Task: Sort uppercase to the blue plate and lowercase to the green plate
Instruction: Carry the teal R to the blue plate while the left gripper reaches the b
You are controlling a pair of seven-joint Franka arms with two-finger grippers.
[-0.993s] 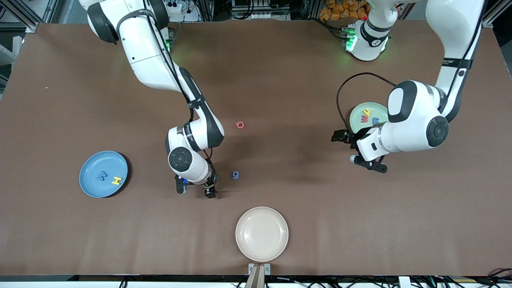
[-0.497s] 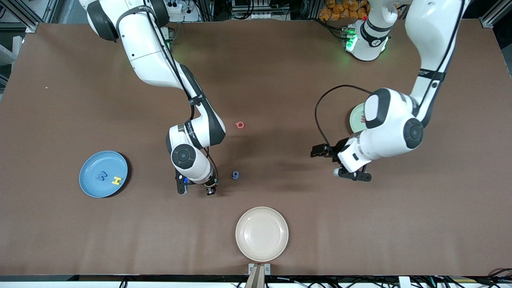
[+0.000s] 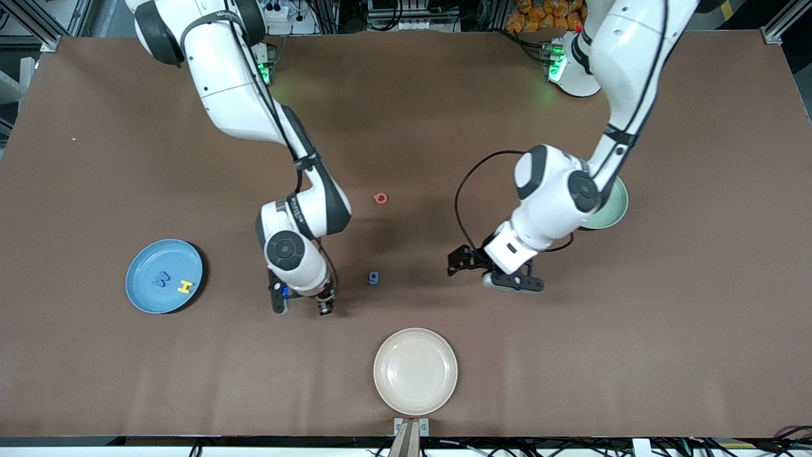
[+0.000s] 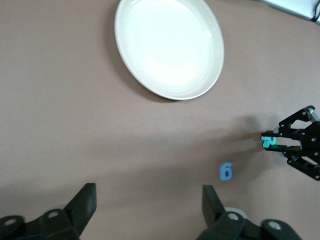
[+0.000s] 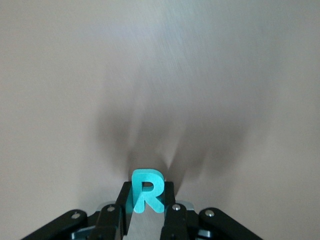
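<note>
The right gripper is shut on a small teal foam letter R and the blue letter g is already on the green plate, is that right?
Partly. The right gripper is indeed shut on the small teal foam letter R. But the small blue foam letter g is not on the pale green plate: the front view shows it lying on the bare brown table, between the two grippers.

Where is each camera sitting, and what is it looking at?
Front view: high up across the table, facing both robots; it shows most of both arms, the blue plate, the cream plate and the blue g.
Left wrist view: on the left arm's wrist, looking down at the table; the open left gripper shows at its edge.
Right wrist view: on the right arm's wrist, looking down at bare table; the right gripper is shut on the teal R.
Shared: the front and left wrist views both show the cream plate and the blue g.
</note>
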